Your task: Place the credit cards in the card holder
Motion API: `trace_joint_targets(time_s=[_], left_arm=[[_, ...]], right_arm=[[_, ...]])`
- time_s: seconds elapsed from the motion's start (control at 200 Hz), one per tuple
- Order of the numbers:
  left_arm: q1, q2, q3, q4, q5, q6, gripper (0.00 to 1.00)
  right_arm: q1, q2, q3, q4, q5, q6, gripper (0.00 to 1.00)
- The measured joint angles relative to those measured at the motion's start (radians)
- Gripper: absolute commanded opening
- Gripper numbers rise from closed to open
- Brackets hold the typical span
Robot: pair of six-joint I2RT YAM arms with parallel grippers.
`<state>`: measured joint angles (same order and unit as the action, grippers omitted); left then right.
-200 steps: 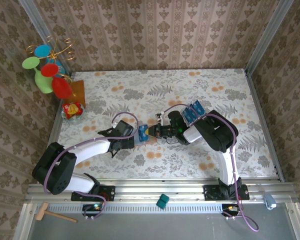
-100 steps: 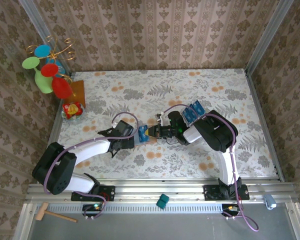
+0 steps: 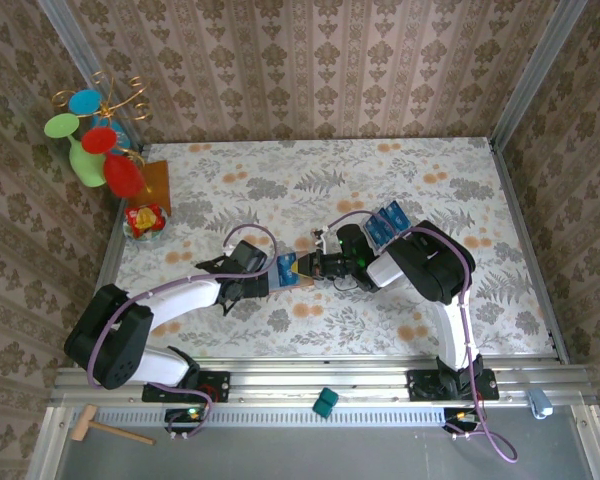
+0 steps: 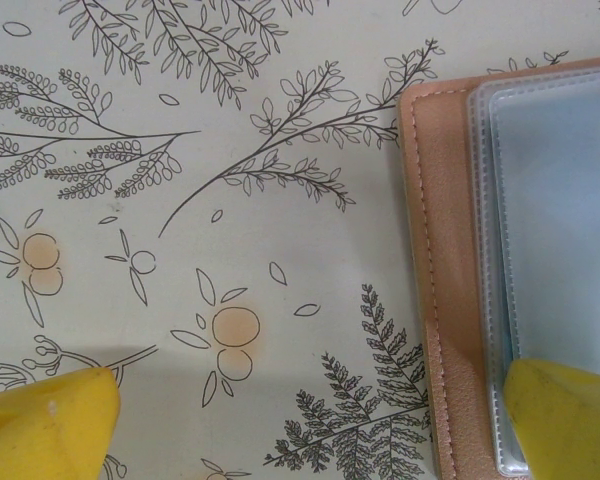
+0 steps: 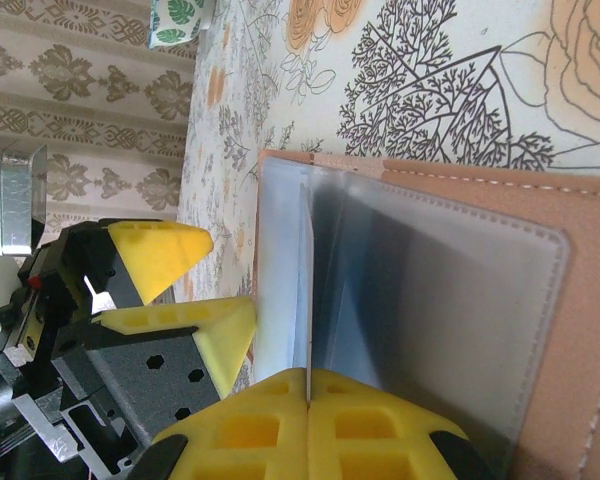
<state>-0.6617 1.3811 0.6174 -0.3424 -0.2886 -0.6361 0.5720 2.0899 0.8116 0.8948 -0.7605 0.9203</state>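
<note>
Lying partly under parted left jaws, card holder (image 4: 445, 280), blue card pinched in right jaws.

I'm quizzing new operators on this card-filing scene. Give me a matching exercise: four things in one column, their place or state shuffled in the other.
1 left gripper
2 right gripper
3 card holder
4 blue cards

A spread flat on the table
B pinched shut on a blue card
C jaws wide open
D stacked beside the right arm

Pairs: 1-C, 2-B, 3-A, 4-D
</note>
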Motion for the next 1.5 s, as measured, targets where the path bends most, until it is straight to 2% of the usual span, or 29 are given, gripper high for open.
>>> trace_joint_targets(time_s=[1.5], left_arm=[[0.000,0.000,0.000,0.000,0.000,0.000,1.00]], right_arm=[[-0.009,0.019,0.026,-0.031,-0.034,0.126,0.00]])
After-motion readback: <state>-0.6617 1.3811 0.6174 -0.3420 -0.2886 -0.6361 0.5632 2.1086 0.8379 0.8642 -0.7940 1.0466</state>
